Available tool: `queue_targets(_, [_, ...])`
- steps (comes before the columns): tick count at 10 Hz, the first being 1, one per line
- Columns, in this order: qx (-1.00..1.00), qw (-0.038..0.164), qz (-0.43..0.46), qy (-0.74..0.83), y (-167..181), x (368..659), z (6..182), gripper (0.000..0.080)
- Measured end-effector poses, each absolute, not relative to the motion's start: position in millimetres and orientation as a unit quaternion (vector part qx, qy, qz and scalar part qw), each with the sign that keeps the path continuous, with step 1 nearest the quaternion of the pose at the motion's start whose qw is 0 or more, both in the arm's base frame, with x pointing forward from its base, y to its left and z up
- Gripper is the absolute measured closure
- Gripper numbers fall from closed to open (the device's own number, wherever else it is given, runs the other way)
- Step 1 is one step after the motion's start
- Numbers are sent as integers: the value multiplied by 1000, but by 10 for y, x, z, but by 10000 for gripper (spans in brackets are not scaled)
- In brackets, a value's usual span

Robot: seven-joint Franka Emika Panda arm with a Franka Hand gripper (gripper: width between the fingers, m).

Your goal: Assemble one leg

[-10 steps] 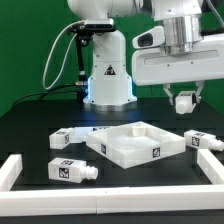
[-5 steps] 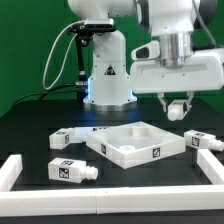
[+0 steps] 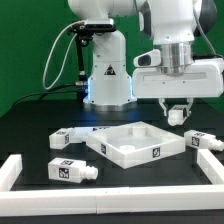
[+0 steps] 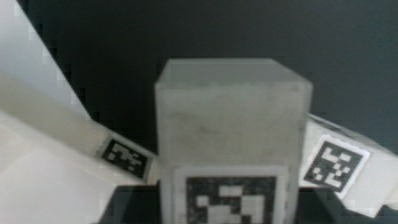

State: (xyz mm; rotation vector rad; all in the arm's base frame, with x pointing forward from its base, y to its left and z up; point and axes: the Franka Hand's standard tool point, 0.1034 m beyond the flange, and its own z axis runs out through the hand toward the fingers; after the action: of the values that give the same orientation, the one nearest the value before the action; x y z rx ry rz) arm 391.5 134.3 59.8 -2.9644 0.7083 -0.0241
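Observation:
My gripper hangs above the far right corner of the large white square panel, shut on a leg, a small white block. In the wrist view this leg fills the middle, its tag sticker sitting between my dark fingers; the gripper is closed on it. Below it lies the panel's tagged edge. Three more legs lie on the black table: one at the exterior view's left, one at the front left, one at the right.
A white rail borders the table at the exterior view's left, another at its right. The robot base stands at the back behind the panel. A further small tagged block lies against the panel's left side.
The arm has moved towards the exterior view's left and slightly down, carrying the leg closer to the panel's far right corner. The parts on the table have not moved.

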Motion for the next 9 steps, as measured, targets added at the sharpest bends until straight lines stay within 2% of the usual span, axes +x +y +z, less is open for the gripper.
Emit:
queue_targets(3, [-976, 36, -15, 216, 1444, 3462, 334, 509])
queue_targets(7, [-977, 29, -2, 213, 1479, 3409, 123, 509])
queue_targets(9, [-977, 30, -3, 209, 1507, 3479, 85, 509])
